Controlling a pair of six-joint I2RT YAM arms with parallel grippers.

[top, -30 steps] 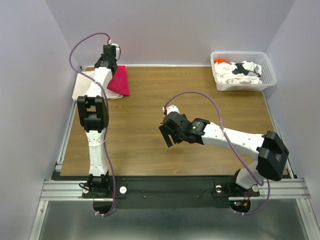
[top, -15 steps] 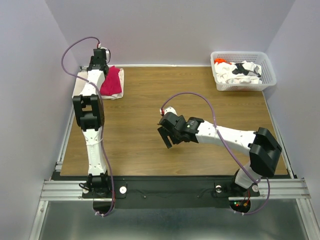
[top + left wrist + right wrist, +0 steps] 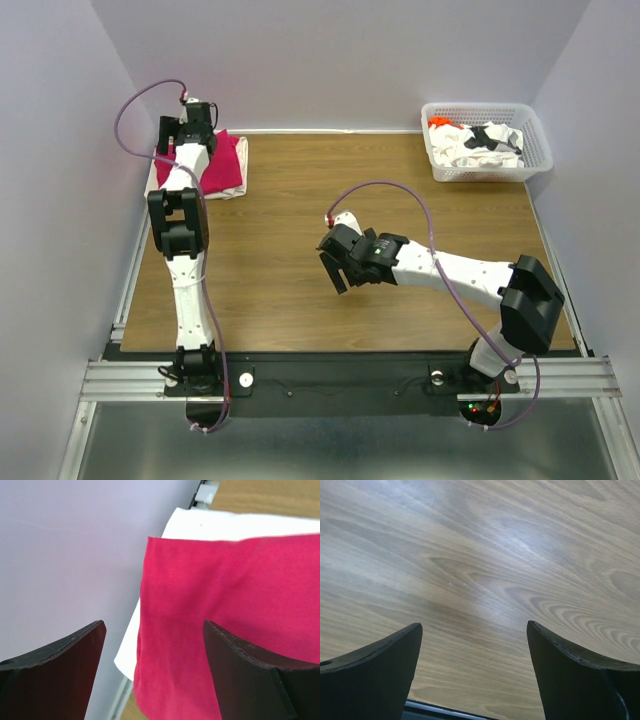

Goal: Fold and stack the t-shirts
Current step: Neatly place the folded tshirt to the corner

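A folded magenta-red t-shirt [image 3: 225,165] lies flat on a folded cream-white t-shirt [image 3: 232,192] at the table's far left corner. My left gripper [image 3: 172,140] hangs over the stack's left edge, close to the wall. In the left wrist view it [image 3: 152,625] is open, with the magenta shirt [image 3: 225,605] and the cream shirt [image 3: 200,522] below the fingers and nothing between them. My right gripper [image 3: 335,270] hovers low over the middle of the table. In the right wrist view it [image 3: 475,625] is open and empty over bare wood.
A white lattice basket [image 3: 535,130] stands at the far right corner, holding crumpled white t-shirts with black print [image 3: 480,142] and an orange one [image 3: 438,123]. Purple walls close the left, back and right sides. A metal rail runs along the table's left edge.
My left gripper has opened and let go of the magenta shirt, which now lies spread on the cream one. The left arm has swung left towards the wall. The right arm has barely moved.
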